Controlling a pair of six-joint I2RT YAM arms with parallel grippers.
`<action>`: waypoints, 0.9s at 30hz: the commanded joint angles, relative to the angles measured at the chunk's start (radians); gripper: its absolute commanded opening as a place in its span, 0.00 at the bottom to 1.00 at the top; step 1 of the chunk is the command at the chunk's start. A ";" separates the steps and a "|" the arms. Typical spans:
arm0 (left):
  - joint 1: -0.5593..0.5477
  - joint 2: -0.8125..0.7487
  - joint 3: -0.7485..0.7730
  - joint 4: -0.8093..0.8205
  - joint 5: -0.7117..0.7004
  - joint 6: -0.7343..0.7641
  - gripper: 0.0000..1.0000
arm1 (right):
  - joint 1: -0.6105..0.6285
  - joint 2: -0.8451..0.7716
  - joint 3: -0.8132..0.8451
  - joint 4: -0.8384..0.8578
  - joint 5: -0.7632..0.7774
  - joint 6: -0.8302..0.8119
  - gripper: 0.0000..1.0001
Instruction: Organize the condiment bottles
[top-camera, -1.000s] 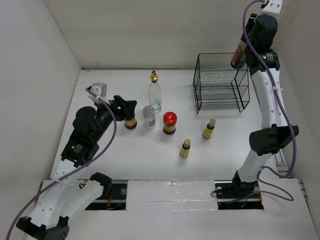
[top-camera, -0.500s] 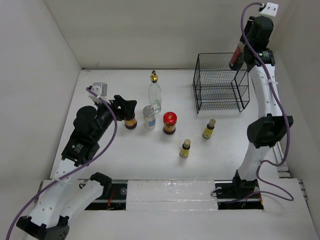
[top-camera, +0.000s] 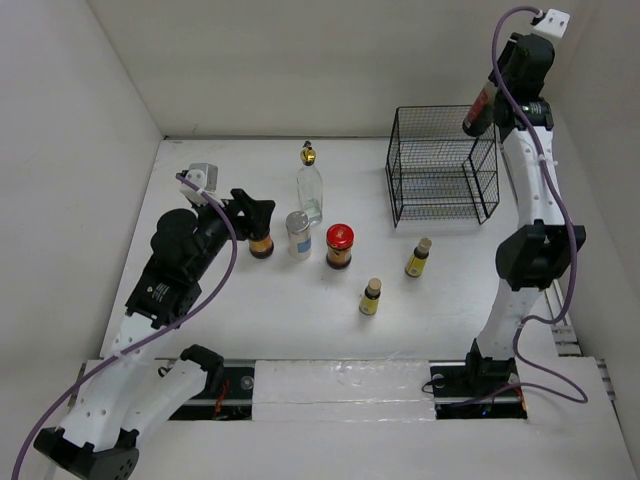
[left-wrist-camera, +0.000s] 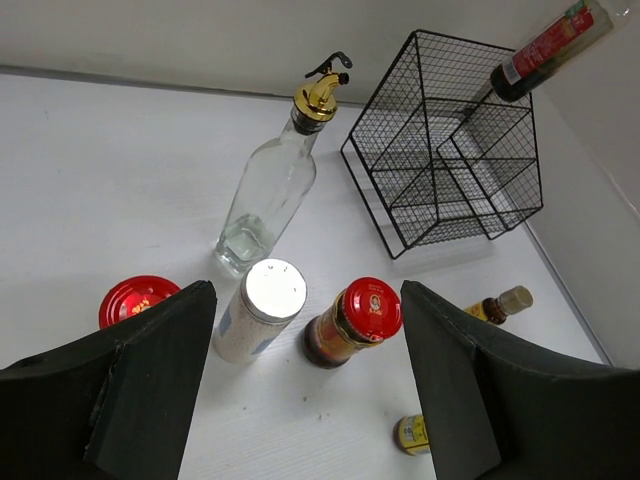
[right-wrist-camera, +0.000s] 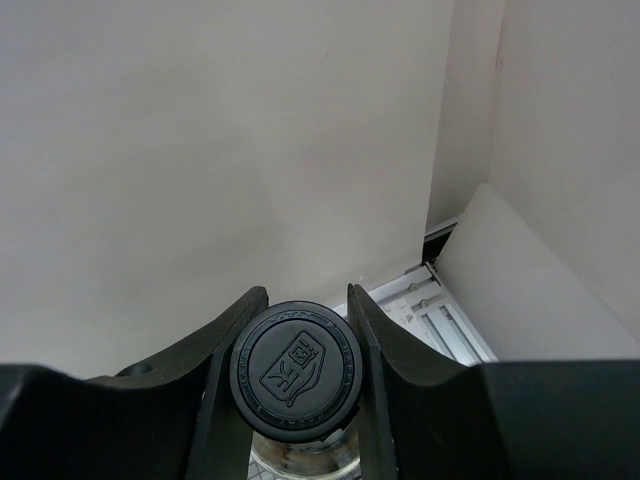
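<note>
Dark round-capped bottle (right-wrist-camera: 296, 372) sits clamped between right fingers (right-wrist-camera: 222, 350); left fingers (left-wrist-camera: 150, 380) spread apart.

1 wire basket (top-camera: 442, 190) (black) on table (top-camera: 300, 300).

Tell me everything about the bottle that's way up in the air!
The dark bottle is slim, with a red label around its middle and a round black cap with a raised logo on top. It looks like glass or clear plastic holding dark sauce. The right gripper pinches it at the cap end, one finger on each side. It hangs tilted, base lowest, high up by the far right corner of the wire basket, touching nothing else.
</note>
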 joint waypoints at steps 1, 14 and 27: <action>-0.002 -0.003 -0.007 0.054 -0.010 0.012 0.70 | -0.010 -0.004 0.075 0.194 -0.021 0.039 0.06; -0.002 -0.012 -0.007 0.054 -0.010 0.021 0.70 | -0.001 -0.024 -0.143 0.214 -0.053 0.039 0.06; -0.002 -0.014 -0.007 0.044 -0.001 0.021 0.70 | 0.008 0.030 -0.218 0.214 -0.035 0.019 0.12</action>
